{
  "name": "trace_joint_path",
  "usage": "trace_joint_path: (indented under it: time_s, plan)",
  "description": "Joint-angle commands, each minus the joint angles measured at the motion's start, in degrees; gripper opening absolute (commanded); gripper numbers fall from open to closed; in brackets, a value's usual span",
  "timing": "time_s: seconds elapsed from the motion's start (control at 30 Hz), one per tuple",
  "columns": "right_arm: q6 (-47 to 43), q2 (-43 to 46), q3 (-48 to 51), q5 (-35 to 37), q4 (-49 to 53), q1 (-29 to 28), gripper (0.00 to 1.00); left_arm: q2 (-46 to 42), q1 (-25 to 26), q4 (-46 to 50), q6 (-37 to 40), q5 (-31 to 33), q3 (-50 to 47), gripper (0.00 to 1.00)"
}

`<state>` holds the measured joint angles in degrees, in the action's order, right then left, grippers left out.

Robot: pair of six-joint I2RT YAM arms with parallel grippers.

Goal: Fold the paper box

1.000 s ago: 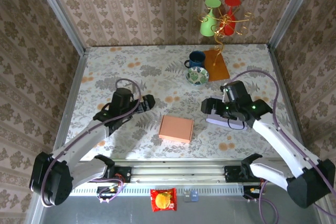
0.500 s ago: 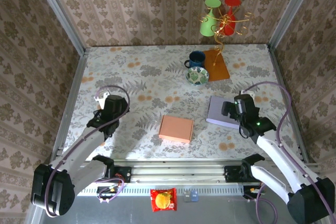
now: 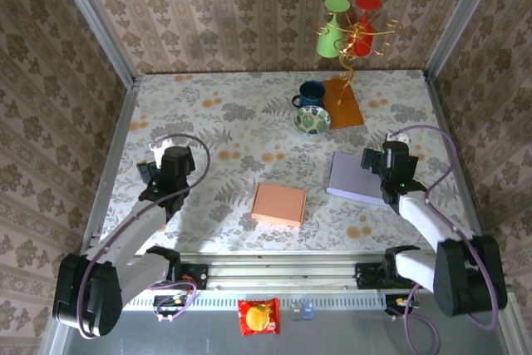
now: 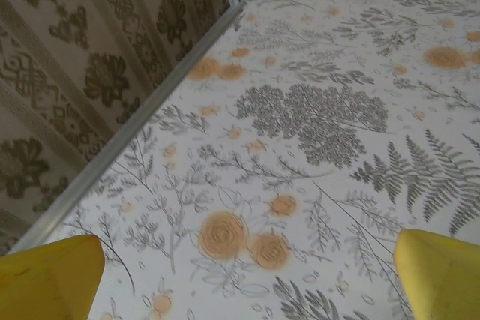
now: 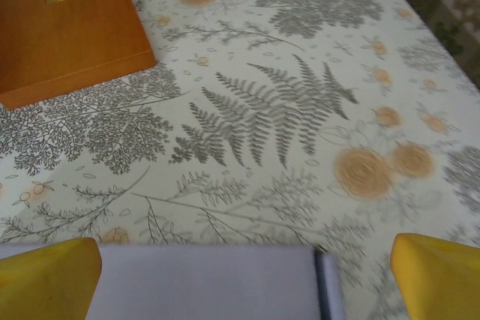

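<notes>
paper box point(image 3: 279, 204) at six o'clock looked folded shut; my left gripper point(image 3: 155, 155) at nine, right gripper point(image 3: 396, 140) at three, hung clear, jaws open.

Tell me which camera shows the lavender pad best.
The top external view: the lavender pad lies flat there, nearly all of it in sight, right of the orange box. The right wrist view catches just one strip of it along the frame's bottom.
</notes>
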<state>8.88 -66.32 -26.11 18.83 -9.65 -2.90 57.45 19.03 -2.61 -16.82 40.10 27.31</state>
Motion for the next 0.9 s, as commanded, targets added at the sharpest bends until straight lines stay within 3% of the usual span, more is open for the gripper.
trace_joint_path:
  time_s: [0.0, 0.17, 0.3, 0.43, 0.53, 0.7, 0.87]
  plan:
    - [-5.6, -5.9, 0.1, -5.0, -14.0, 0.5, 1.00, 0.2, -1.6, -3.1, 8.3, 0.6, 0.0, 1.00]
    - [-5.6, -12.5, -0.6, -9.4, -24.6, 0.9, 1.00, -0.1, -2.9, -11.1, 16.6, -0.2, -4.6, 1.00]
    - [-6.6, -19.2, -1.5, -12.1, -30.0, 1.2, 1.00, -0.8, -4.7, -18.9, 15.8, -3.0, -11.2, 1.00]
    - [-6.2, -19.3, 0.2, -13.3, -32.9, 1.9, 1.00, -1.0, -6.2, -24.3, 17.3, -9.0, -13.9, 1.00]
    - [-6.3, -21.8, 4.6, -12.9, -43.7, 1.9, 1.00, -0.1, -8.4, -28.6, 16.4, -12.4, -15.1, 1.00]
    - [-5.5, -21.3, 3.8, -10.4, -41.2, 1.7, 1.00, 3.7, -12.3, -36.5, 11.9, -14.7, -16.3, 1.00]
    - [-5.7, -21.3, 3.3, -9.3, -40.5, 1.1, 1.00, 10.4, -12.6, -41.2, 11.3, -16.2, -14.1, 1.00]
